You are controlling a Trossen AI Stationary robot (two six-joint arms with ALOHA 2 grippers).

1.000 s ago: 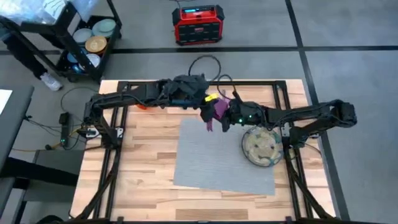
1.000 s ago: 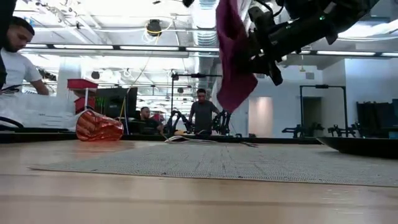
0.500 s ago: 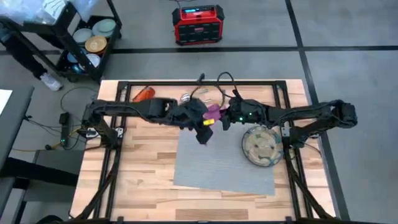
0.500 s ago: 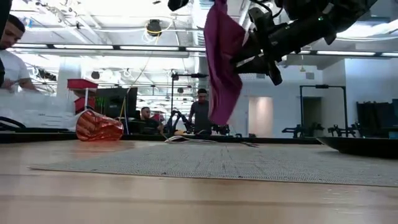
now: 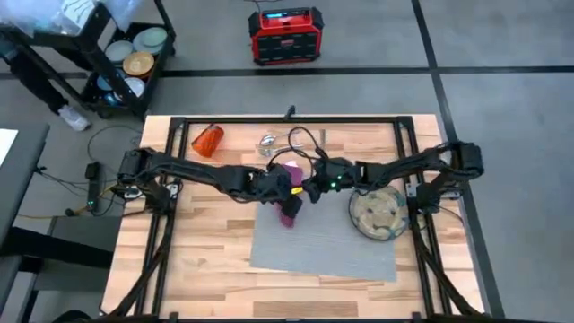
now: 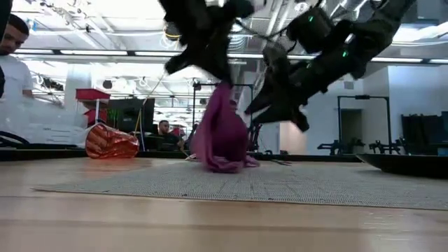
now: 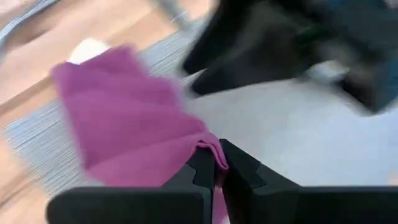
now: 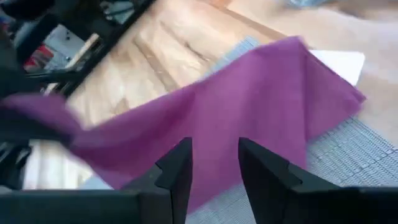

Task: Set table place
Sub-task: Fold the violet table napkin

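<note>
Over the far edge of the grey placemat [image 5: 318,235] the magenta napkin [image 6: 221,136] hangs bunched, its lower folds touching the mat — the left end effector [image 7: 217,167] is clamped on its edge. Just beside it, the right end effector [image 8: 214,167] stands with fingers apart.

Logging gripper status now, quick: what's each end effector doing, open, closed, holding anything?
Left end effector: closed on the magenta napkin, over the grey placemat.
Right end effector: open, holding nothing, beside the napkin.
</note>
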